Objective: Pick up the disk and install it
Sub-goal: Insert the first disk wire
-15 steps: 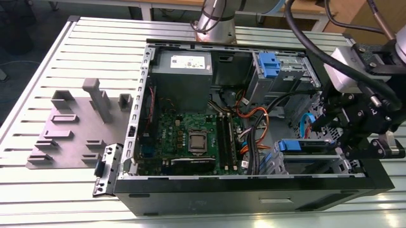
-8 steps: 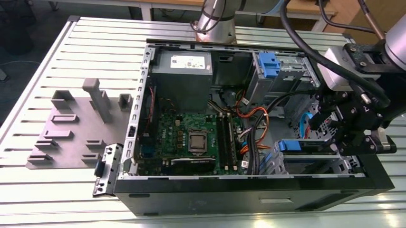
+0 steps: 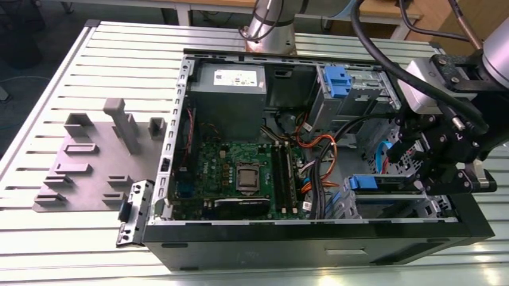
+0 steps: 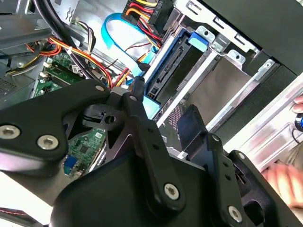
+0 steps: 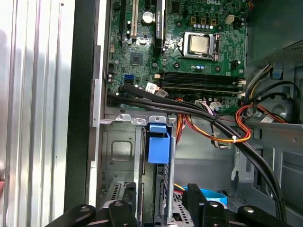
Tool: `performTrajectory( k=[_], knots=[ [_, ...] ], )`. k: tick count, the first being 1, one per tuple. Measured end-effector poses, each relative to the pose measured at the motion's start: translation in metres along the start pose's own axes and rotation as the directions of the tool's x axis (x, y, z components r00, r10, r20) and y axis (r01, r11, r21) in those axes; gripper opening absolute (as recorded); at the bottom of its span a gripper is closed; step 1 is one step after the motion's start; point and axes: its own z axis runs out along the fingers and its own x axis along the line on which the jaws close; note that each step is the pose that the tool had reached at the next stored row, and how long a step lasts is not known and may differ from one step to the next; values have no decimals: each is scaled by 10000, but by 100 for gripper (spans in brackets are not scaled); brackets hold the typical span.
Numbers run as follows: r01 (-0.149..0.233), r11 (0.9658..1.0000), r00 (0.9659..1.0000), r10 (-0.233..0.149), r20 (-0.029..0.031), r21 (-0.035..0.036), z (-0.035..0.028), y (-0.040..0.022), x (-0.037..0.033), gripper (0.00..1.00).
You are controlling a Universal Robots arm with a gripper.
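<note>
A: So, what is it all standing on?

B: A slatted metal counter (image 3: 47, 95), pale grey, with its ribs running across the frame. An open computer case (image 3: 318, 238) lies on it, filling the middle and the exterior view's right. Toward the exterior view's left sits a grey fixture plate (image 3: 95, 173) with upright blocks. A black bracket (image 3: 131, 214) lies just beside the case's lower left corner.

A: And the room?

B: Little of it. The arm's base (image 3: 270, 27) rises at the top of the frame, behind the case. A wood-brown surface shows in the upper right corner and dark floor in the upper left. In the second wrist view a person's hand (image 4: 284, 182), blurred, lies beyond the case's wall.

A: Where's the disk?

B: The disk (image 3: 382, 183) sits in the drive cage (image 3: 397, 205) at the lower right of the case, its blue tab toward the motherboard (image 3: 238, 173).

A: The tool?

B: The tool (image 3: 425, 179) hangs at the disk's outer end. In the first wrist view its fingers (image 5: 129, 198) stand apart, one on each side of the disk's edge with a gap on either side. It is released, gripping nothing.
</note>
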Motion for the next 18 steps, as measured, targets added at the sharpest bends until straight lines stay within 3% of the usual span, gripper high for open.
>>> performTrajectory(
  k=[7,13,18],
  knots=[
    [0,10000,10000,0,6,0,-6,-5,-14,55],
    [0,10000,10000,0,16,0,14,-127,-30,55],
    [-1,10000,10000,1,18,0,59,-133,-58,55]
  ],
)
